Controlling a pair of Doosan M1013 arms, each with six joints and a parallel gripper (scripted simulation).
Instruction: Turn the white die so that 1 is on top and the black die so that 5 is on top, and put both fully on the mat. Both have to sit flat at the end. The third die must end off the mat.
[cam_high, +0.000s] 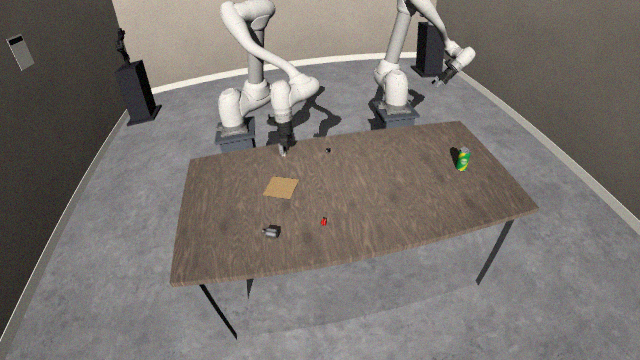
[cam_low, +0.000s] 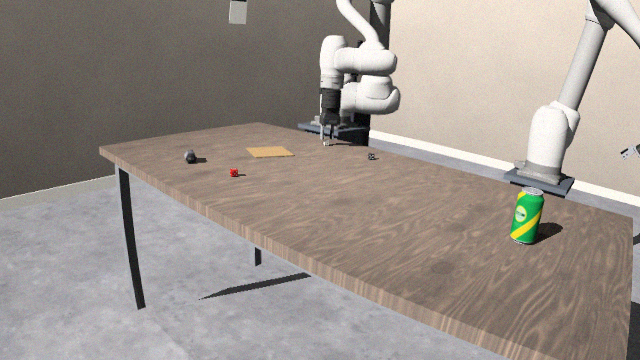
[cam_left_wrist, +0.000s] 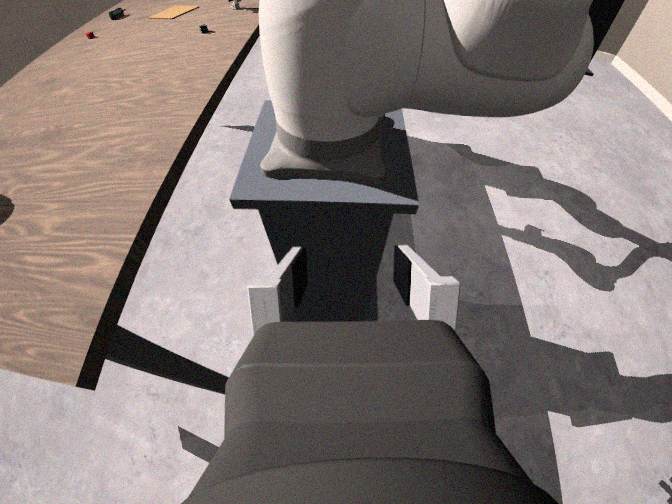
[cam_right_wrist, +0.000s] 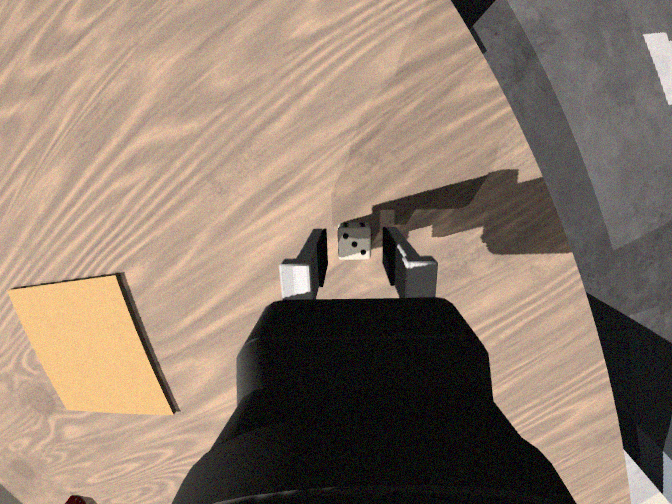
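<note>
The white die (cam_right_wrist: 354, 244) (cam_low: 326, 143) stands near the table's back edge, with a face of three pips toward the right wrist camera. My right gripper (cam_right_wrist: 354, 246) (cam_high: 283, 150) (cam_low: 327, 138) is partly open, its fingers on either side of the die with a gap at each. The black die (cam_high: 328, 150) (cam_low: 371, 156) (cam_left_wrist: 203, 28) lies off the mat near the back edge; its top is too small to read. The tan mat (cam_high: 281, 188) (cam_low: 270, 151) (cam_right_wrist: 92, 347) holds no die. The red die (cam_high: 324, 221) (cam_low: 234, 172) (cam_left_wrist: 90, 35) is off the mat. My left gripper (cam_left_wrist: 350, 264) (cam_high: 437, 82) is open and empty, beyond the table.
A dark grey object (cam_high: 271, 231) (cam_low: 190, 156) (cam_left_wrist: 116, 13) lies on the table (cam_high: 390, 200) on the mat's far side from the arms. A green and yellow can (cam_high: 462, 160) (cam_low: 526, 217) stands at the table's other end, well away from the dice.
</note>
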